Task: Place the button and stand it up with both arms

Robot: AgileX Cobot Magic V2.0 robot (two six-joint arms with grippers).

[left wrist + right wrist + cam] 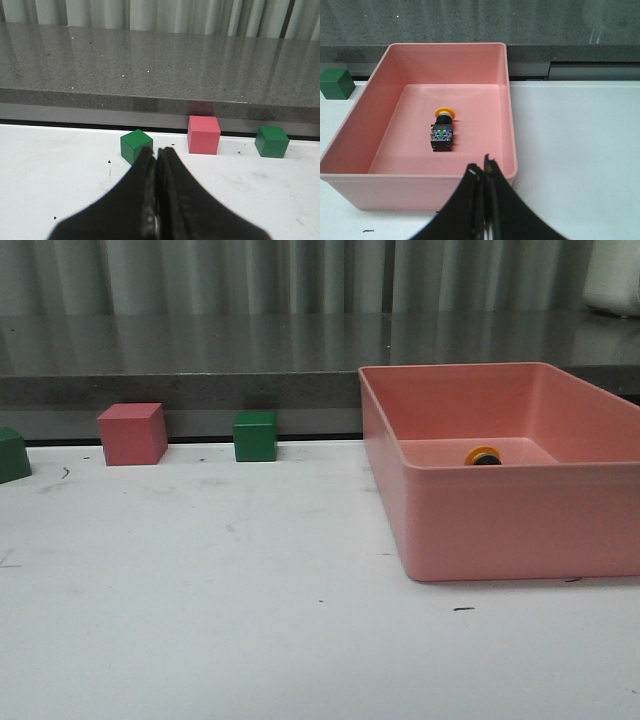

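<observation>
Lying sideways, blocky button [442, 132] in smooth pink bin [375, 180]

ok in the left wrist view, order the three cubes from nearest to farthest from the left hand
From the left hand:
1. Green cube, just behind the fingertips.
2. Pink cube, beside it, further back.
3. Second green cube, far side of the pink one.

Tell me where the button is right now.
The button lies on its side on the floor of the pink bin, on the table's right side in the front view, where only its yellow cap and part of its black body show above the bin's near wall.
</observation>
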